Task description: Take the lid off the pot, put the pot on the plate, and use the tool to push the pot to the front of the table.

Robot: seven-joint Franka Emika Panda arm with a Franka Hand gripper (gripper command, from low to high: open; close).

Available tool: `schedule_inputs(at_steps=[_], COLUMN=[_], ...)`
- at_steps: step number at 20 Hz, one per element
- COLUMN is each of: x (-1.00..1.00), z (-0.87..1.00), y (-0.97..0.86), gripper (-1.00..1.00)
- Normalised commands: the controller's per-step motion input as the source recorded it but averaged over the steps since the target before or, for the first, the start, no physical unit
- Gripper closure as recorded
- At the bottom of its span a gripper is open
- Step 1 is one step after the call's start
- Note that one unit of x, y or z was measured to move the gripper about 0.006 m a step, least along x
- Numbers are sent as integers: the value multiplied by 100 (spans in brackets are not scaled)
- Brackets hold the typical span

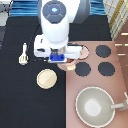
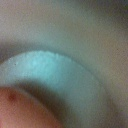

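- The gripper (image 1: 60, 58) hangs at the left edge of the stove panel (image 1: 95, 87) as the exterior view shows it, under the bulky white arm, which hides most of what lies below it.
- Whether the fingers are spread or pressed together cannot be told; the arm's body and the blue block cover them.
- A small pinkish-tan curved shape (image 1: 71, 65) peeks out just beside the gripper toward the exterior view's right; it may be the pot or the lid, and which one cannot be told.
- Another pale pink rounded edge (image 1: 85, 51) shows just past the hand's white body, mostly hidden.
- The wrist view is filled by a blurred, pale, curved rim (image 2: 65, 60) with a reddish patch in one corner; nothing sharper can be made out.
- The plate (image 1: 47, 78), flat, round and cream-coloured, lies bare on the black tabletop (image 1: 20, 95), near the gripper toward the exterior view's bottom left.
- The tool (image 1: 23, 54), a cream-white spatula with a thin handle and wider head, lies on the tabletop well toward the exterior view's left.
- A large grey-beige sink basin is set in the panel at the exterior view's bottom right, its tap cut off at the edge.
- Three matte black round burners (image 1: 104, 51) are visible.
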Motion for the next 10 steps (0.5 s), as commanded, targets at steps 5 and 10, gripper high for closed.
schedule_inputs(at_steps=[5, 10], x=[0, 15], z=[-4, -33], y=[-87, -80], gripper=[100, 100])
